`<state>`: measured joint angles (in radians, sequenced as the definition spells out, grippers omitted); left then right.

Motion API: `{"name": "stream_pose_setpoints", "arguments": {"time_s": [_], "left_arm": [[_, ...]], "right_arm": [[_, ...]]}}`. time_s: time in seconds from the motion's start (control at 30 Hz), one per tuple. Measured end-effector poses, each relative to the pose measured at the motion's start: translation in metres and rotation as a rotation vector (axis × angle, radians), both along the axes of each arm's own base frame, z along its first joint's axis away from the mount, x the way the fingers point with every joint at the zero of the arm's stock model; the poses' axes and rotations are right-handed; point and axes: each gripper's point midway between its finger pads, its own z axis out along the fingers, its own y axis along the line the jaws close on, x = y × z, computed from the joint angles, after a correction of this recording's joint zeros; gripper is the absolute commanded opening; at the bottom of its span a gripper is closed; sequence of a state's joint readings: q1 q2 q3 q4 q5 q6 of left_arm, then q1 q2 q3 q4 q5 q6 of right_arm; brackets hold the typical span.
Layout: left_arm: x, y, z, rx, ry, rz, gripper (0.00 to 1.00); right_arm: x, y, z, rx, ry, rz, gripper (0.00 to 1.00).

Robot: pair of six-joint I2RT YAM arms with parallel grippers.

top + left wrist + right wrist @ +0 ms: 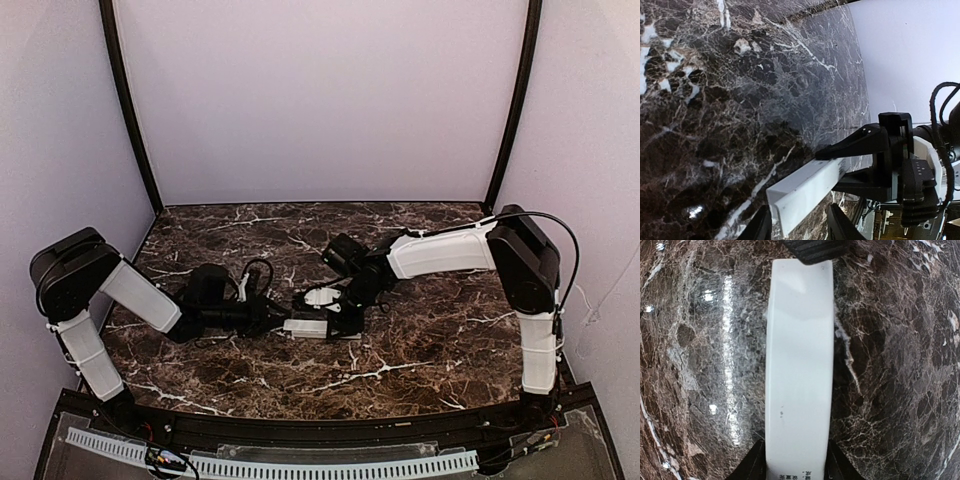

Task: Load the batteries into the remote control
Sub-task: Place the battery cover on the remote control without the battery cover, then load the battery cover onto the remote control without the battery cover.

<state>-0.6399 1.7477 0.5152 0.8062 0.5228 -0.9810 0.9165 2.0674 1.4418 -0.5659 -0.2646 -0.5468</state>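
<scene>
Right tool (794,466) clamps remote control (799,365); left tool (800,225) straddles its end.

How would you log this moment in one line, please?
stage: holding remote | right gripper: shut on remote end | left gripper: open, straddling other end | batteries: none visible

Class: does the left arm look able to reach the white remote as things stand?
Likely yes: the remote lies inside the open left claw; the right claw grips its far end.
</scene>
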Motion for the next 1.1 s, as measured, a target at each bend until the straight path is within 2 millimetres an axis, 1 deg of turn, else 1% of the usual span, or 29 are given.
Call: {"name": "stream_pose_setpoints", "arguments": {"time_s": [0.1, 0.23, 0.43, 0.53, 0.7, 0.83, 0.97, 1.1], "left_arm": [[0.0, 0.003, -0.008, 0.042, 0.003, -0.002, 0.42], [-0.005, 0.008, -0.017, 0.094, 0.015, -0.01, 0.43], [-0.004, 0.007, -0.01, 0.142, -0.022, -0.022, 0.35], [-0.005, 0.004, -0.008, 0.154, -0.039, -0.038, 0.31], [-0.01, 0.0, -0.009, 0.171, -0.04, -0.061, 0.28], [-0.009, -0.004, -0.006, 0.169, -0.049, -0.07, 0.23], [-0.006, -0.008, -0.001, 0.163, -0.063, -0.075, 0.21], [-0.007, -0.012, -0.004, 0.166, -0.058, -0.084, 0.21]], "right_arm": [[-0.001, -0.001, -0.001, -0.006, 0.005, -0.001, 0.48], [-0.002, -0.002, -0.001, -0.008, 0.008, -0.002, 0.48], [-0.002, -0.002, -0.001, -0.009, 0.009, -0.001, 0.46], [-0.002, -0.002, 0.0, -0.01, 0.009, -0.002, 0.46], [-0.001, -0.002, 0.001, -0.01, 0.008, -0.002, 0.47], [-0.001, -0.002, 0.001, -0.011, 0.009, -0.002, 0.46], [-0.001, -0.002, 0.002, -0.011, 0.009, -0.002, 0.46], [-0.001, -0.002, 0.002, -0.012, 0.01, -0.002, 0.46]]}}
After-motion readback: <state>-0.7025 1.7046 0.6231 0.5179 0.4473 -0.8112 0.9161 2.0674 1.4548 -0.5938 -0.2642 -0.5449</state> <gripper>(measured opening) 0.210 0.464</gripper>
